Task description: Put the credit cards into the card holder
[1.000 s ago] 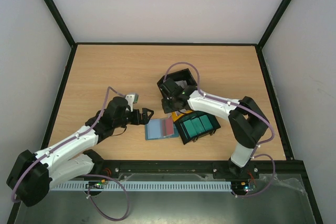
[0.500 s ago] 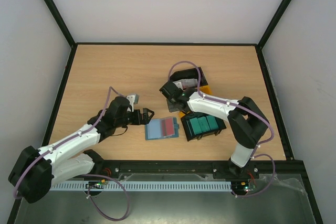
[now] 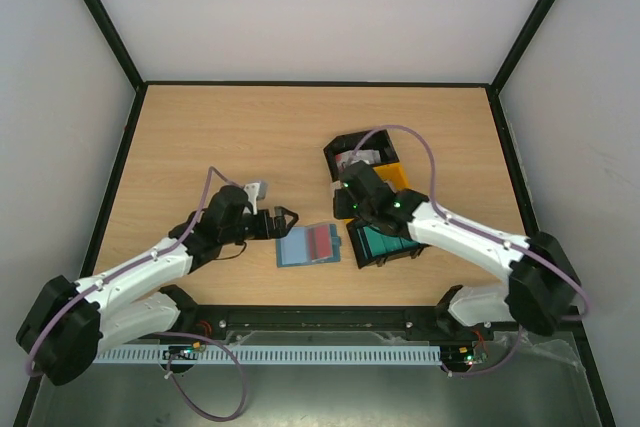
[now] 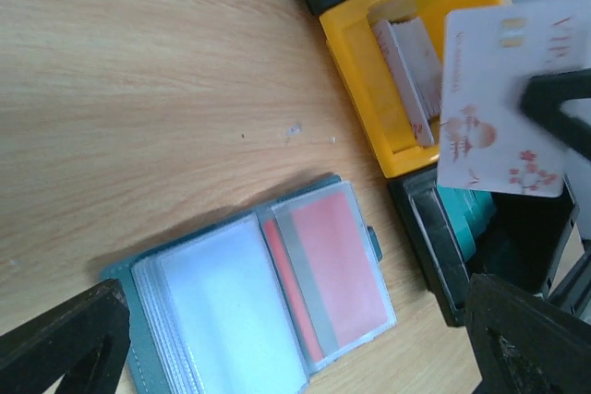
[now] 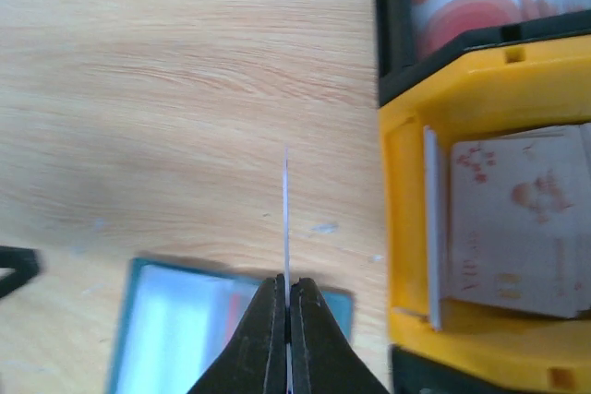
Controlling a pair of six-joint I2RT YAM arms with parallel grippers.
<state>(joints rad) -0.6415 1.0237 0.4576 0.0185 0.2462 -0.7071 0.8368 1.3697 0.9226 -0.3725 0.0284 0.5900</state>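
**One card pinched, the wallet open and waiting**

From above: the left claw [image 3: 283, 219] stands low over the table [image 3: 200, 137] with its jaws wide apart and nothing between them. The card holder [image 3: 308, 244] lies open and flat just ahead of its fingertips. I judge that this claw waits there to steady the holder when a card is pushed in. The right claw [image 3: 347, 212] hangs just beyond the holder's far right corner, between it and the three-bin tray [image 3: 400, 175]. Its jaws are too small to read in this view.

Left wrist view: the holder lies directly below the spread jaws, with its clear pockets facing up. A reddish card [image 4: 328, 269] sits in the right-hand pocket. Ahead and to the right, a white card [image 4: 499, 103] with red marks hangs in the air, clamped at one edge by a dark finger of the right claw. Behind it is the yellow bin [image 4: 355, 71], where more cards [image 4: 411, 62] stand.

Right wrist view: the jaws are pressed together on the white card, which shows only as a thin line running forward from the fingertips. The holder lies beneath the fingertips and to their left, and the yellow bin is to their right. The card is held on edge — probably so that its thin side can meet the mouth of a pocket. It is not yet touching the holder.
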